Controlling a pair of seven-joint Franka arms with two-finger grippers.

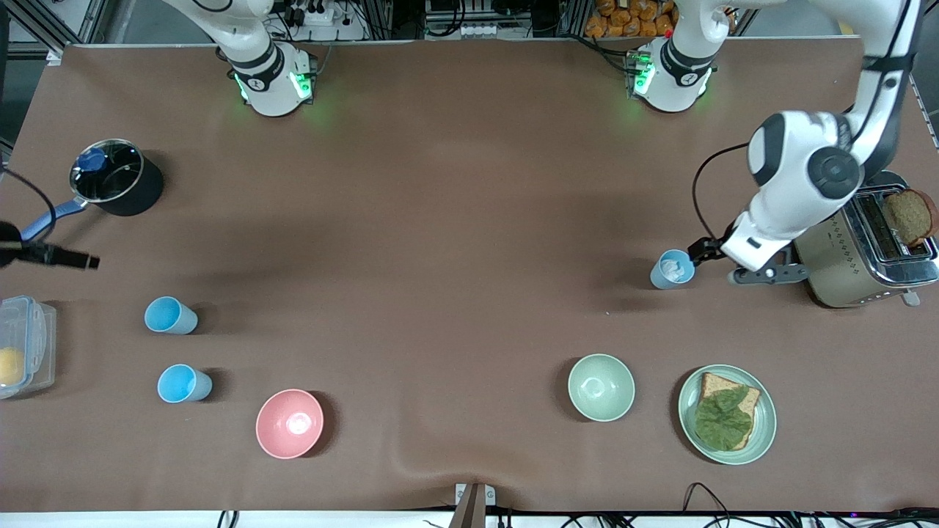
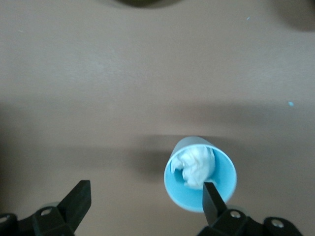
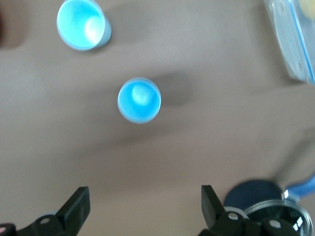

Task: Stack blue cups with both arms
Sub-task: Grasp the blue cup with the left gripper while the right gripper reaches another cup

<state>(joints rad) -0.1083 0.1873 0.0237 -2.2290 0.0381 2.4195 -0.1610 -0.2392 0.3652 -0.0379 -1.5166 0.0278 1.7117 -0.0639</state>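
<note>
We count three blue cups: a paler cup [image 1: 672, 269] with something white crumpled inside, toward the left arm's end of the table beside the toaster [image 1: 866, 253], and two upright cups toward the right arm's end, one [image 1: 170, 315] farther from the front camera than the other [image 1: 184, 383]. They look like thin, light plastic tumblers, stiff but smooth and easy to tip, so we would pinch across the rim wall, or around the body near the top, and move gently. The left gripper [image 2: 147, 204] hangs just beside the paler cup, fingers spread, both fingertips still above the cup's rim. The right gripper [image 3: 145, 206], also spread, is up over the table between the saucepan [image 1: 117, 177] and the two cups. The brown tablecloth [image 1: 440, 220] is flat and mostly bare around the cups, with the pink bowl [image 1: 290, 423] and food container [image 1: 26, 345] near the pair.
</note>
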